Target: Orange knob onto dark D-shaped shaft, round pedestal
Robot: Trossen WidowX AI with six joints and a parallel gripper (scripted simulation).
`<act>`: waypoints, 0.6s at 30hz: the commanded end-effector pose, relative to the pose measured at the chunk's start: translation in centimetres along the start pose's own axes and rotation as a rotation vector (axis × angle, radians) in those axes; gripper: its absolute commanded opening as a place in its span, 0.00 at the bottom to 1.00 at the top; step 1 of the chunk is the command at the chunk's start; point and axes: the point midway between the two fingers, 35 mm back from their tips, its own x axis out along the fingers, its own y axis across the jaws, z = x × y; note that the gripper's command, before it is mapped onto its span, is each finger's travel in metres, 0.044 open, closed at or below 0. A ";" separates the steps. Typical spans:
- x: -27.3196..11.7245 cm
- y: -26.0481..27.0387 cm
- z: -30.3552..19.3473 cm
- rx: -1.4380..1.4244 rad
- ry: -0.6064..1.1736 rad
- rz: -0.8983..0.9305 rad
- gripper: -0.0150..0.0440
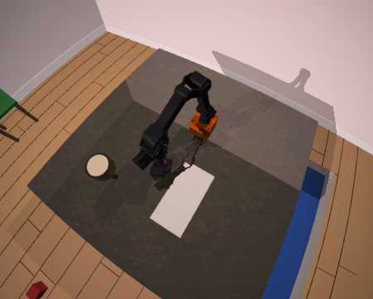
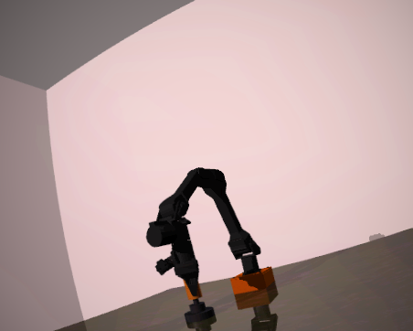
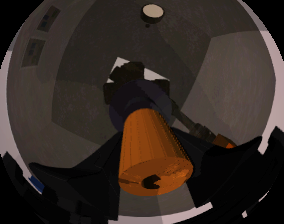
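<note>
Knob, orange and tapered, is grasped between the black jaws of a black arm. In the exterior view it is just above the round, dark pedestal, near the top of the short shaft; whether the two touch is hard to tell. It is not down on the pedestal. The bench beneath is dark, with a pale sheet lying on it.

The main risk, as I judge it, is a mismatch of flat sides: the shaft's is out of sight, so pressing down at the wrong turn would jam the knob on the tip. Pushing harder could tilt it or make it slip in the jaws. Turning it off-centre might slide it off the shaft, and letting go too soon could leave it perched high or let it topple.
</note>
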 end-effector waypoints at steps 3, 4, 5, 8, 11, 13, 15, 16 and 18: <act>0.0 0.0 0.1 0.004 -0.003 0.002 0.25; -0.1 0.1 0.1 0.004 -0.003 0.002 0.25; -0.2 0.1 0.1 0.004 -0.003 0.002 0.25; -0.4 0.2 0.2 0.004 -0.004 0.002 0.25; -0.5 0.2 0.2 0.029 -0.004 0.002 0.25; -0.5 0.2 0.2 0.090 -0.003 0.002 0.25; -0.5 0.2 0.2 0.172 -0.003 0.002 0.25; -0.5 0.2 0.2 0.203 -0.003 0.002 0.25; -0.4 0.2 0.2 0.213 -0.003 0.002 0.25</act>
